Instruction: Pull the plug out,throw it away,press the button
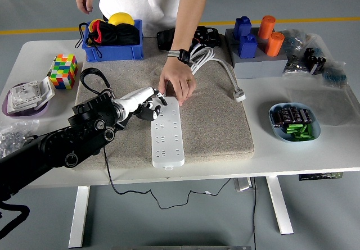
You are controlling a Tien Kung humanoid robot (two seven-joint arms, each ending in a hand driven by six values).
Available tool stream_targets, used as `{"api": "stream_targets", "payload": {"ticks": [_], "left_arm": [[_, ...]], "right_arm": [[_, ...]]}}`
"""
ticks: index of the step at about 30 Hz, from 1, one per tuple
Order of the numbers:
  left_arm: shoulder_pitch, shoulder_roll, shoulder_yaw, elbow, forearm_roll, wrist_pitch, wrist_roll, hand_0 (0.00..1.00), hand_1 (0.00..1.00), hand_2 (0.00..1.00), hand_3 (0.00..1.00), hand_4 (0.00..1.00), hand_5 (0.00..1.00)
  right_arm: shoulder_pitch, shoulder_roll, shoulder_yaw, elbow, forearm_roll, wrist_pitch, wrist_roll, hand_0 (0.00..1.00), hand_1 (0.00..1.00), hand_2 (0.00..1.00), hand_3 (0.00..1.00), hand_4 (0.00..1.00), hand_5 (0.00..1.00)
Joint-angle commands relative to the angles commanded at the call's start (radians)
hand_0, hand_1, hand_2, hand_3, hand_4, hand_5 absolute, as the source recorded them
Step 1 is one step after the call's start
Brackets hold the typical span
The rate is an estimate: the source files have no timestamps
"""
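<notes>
White table, grey mat: left robot hand [151, 100] reaches the white power strip [167, 130], person's hand [176, 85] steadying it.
Plug appears already out; fingers look closed, grasping the black plug; button press seems left.

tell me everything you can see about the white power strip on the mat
The power strip is a long white plastic bar with rows of sockets on its top face. It lies flat on the beige mat, lengthwise from far to near, slightly angled. No plug can be seen in its sockets. A person's hand presses down on its far end. The robot's left hand reaches in at that same far end from the left, white fingers at its edge.
</notes>
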Motion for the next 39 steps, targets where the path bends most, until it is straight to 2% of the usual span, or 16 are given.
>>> {"api": "stream_targets", "payload": {"ticks": [6,14,23,30,34,39], "left_arm": [[-0.01,-0.011,0.019,0.031,-0.004,-0.001,0.002,0.002,0.006,0.037,0.667,0.312,0.002],[-0.021,-0.017,0.009,0.048,0.007,0.004,-0.001,0.002,0.007,0.037,0.668,0.32,0.002],[-0.032,-0.024,0.042,0.075,-0.009,0.0,0.002,0.002,0.006,0.038,0.666,0.318,0.002],[-0.035,-0.023,0.038,0.068,-0.007,0.0,0.0,0.002,0.006,0.038,0.665,0.319,0.002],[-0.033,-0.017,0.009,0.042,0.009,0.002,-0.003,0.002,0.006,0.038,0.662,0.321,0.002],[-0.025,-0.003,-0.06,-0.004,0.016,0.011,-0.017,0.002,0.006,0.038,0.662,0.321,0.002]], "right_arm": [[-0.001,-0.001,-0.003,0.0,0.003,0.001,-0.001,0.756,0.669,0.654,0.621,0.661,0.505],[-0.001,-0.001,0.0,0.0,0.001,0.0,-0.001,0.756,0.669,0.654,0.62,0.661,0.505],[-0.003,0.0,0.001,0.0,0.001,0.001,0.0,0.756,0.668,0.654,0.62,0.66,0.506],[-0.004,0.0,0.004,0.0,-0.001,0.001,0.001,0.756,0.669,0.654,0.62,0.66,0.506],[-0.004,0.001,0.007,0.0,-0.001,0.0,0.0,0.756,0.668,0.654,0.62,0.66,0.506],[-0.005,0.001,0.011,0.0,-0.002,-0.001,0.001,0.756,0.668,0.654,0.62,0.66,0.506]]}}
